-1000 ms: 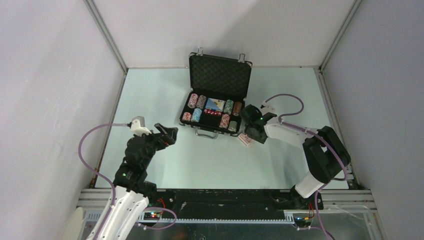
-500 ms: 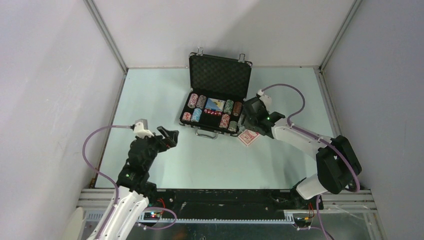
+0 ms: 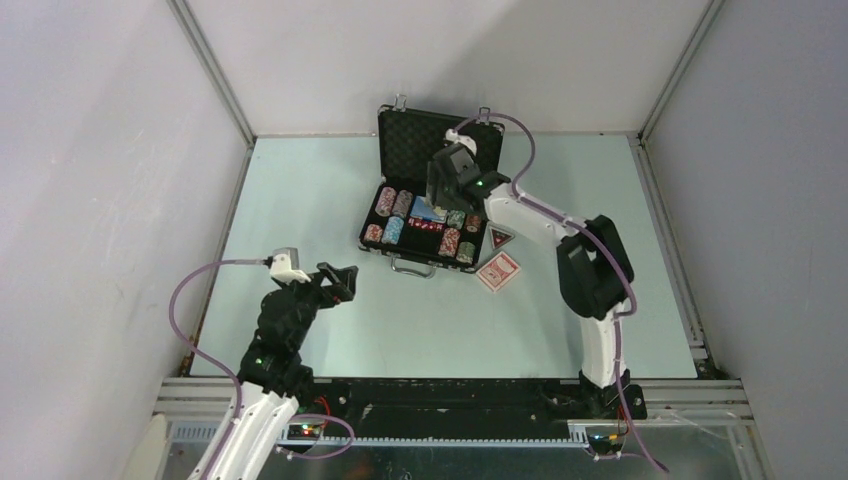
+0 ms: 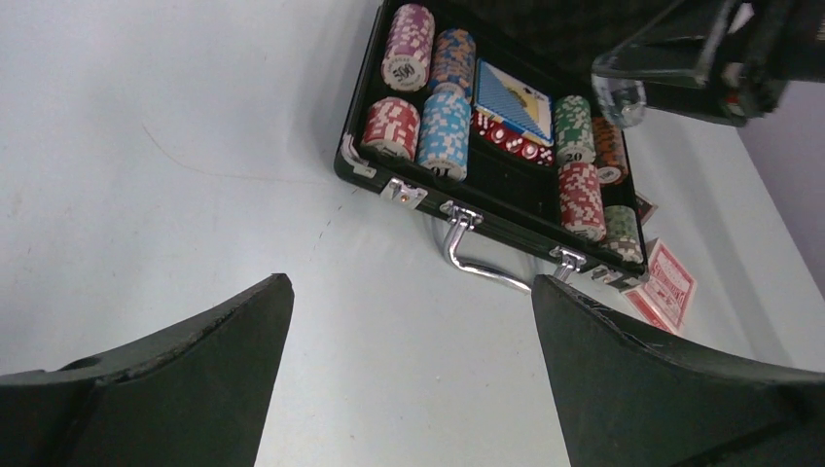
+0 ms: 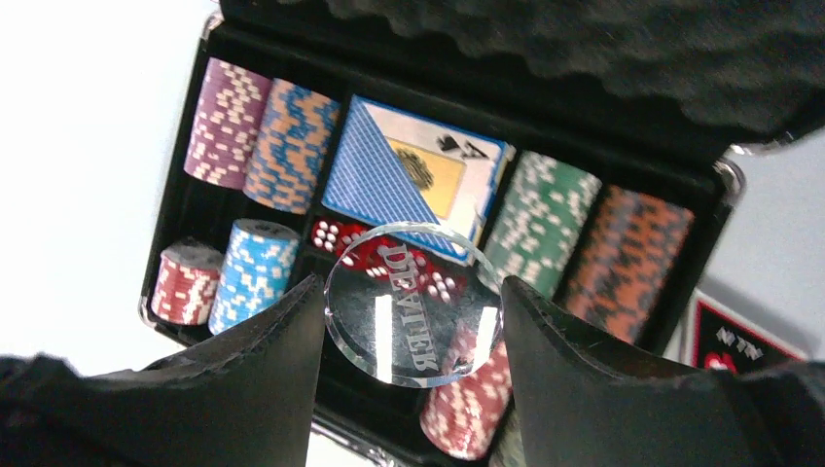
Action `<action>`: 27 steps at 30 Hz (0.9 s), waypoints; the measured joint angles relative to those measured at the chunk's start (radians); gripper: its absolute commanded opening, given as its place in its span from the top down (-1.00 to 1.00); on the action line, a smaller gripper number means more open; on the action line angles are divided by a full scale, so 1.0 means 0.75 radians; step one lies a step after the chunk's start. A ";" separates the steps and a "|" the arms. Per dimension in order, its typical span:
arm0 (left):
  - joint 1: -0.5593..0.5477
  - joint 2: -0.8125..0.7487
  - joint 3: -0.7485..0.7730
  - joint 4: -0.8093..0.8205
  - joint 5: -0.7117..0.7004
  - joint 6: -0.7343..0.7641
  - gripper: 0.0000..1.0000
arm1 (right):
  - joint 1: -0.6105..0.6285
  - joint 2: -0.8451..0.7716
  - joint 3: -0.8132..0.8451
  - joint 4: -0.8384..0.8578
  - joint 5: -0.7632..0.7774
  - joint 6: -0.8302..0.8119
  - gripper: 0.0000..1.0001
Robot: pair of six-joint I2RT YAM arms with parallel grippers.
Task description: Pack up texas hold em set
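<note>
The black briefcase (image 3: 440, 150) stands open at the back middle, foam lid up. Its tray holds multicoloured chip stacks (image 3: 388, 200), a blue card deck (image 3: 428, 208) and red dice (image 3: 427, 226). My right gripper (image 3: 441, 193) hovers over the tray, shut on a clear round dealer button (image 5: 413, 316). The red card deck (image 3: 499, 271) lies on the table right of the case, with the small triangular piece (image 3: 500, 237) just behind it. My left gripper (image 3: 340, 278) is open and empty, low over the table front-left of the case.
The case's metal handle (image 4: 477, 263) and latches face the arms. The red deck (image 4: 666, 290) also shows in the left wrist view. Grey walls enclose the table on three sides.
My right arm has swung from beside the red deck, up and left to above the open case. My left gripper has drawn back slightly toward the near edge.
</note>
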 measured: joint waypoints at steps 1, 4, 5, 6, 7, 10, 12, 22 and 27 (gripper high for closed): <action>0.000 -0.007 0.000 0.003 0.000 0.006 -0.99 | 0.002 0.039 0.055 -0.013 -0.004 -0.016 -0.08; 0.000 -0.023 -0.004 0.025 -0.001 0.008 -0.99 | 0.004 0.144 0.192 -0.052 -0.012 -0.057 -0.12; 0.000 -0.023 -0.007 0.031 -0.001 0.007 -0.99 | 0.005 0.181 0.236 -0.059 -0.016 -0.069 -0.14; 0.000 -0.022 -0.009 0.032 -0.002 0.008 -0.99 | 0.006 0.215 0.283 -0.077 -0.018 -0.076 -0.21; 0.000 -0.022 -0.012 0.032 -0.002 0.007 -0.99 | 0.007 0.253 0.332 -0.094 -0.018 -0.086 -0.33; 0.000 -0.014 -0.015 0.034 -0.002 0.008 -0.99 | 0.007 0.343 0.453 -0.143 -0.023 -0.103 -0.97; 0.000 -0.006 -0.015 0.039 -0.002 0.008 -0.99 | 0.006 0.382 0.503 -0.169 -0.032 -0.116 -0.99; 0.000 -0.004 -0.015 0.042 -0.002 0.009 -0.99 | -0.045 0.217 0.230 -0.169 -0.077 -0.138 -0.99; 0.000 -0.010 -0.015 0.042 -0.002 0.009 -0.99 | -0.106 -0.163 -0.210 -0.144 -0.036 -0.052 -0.96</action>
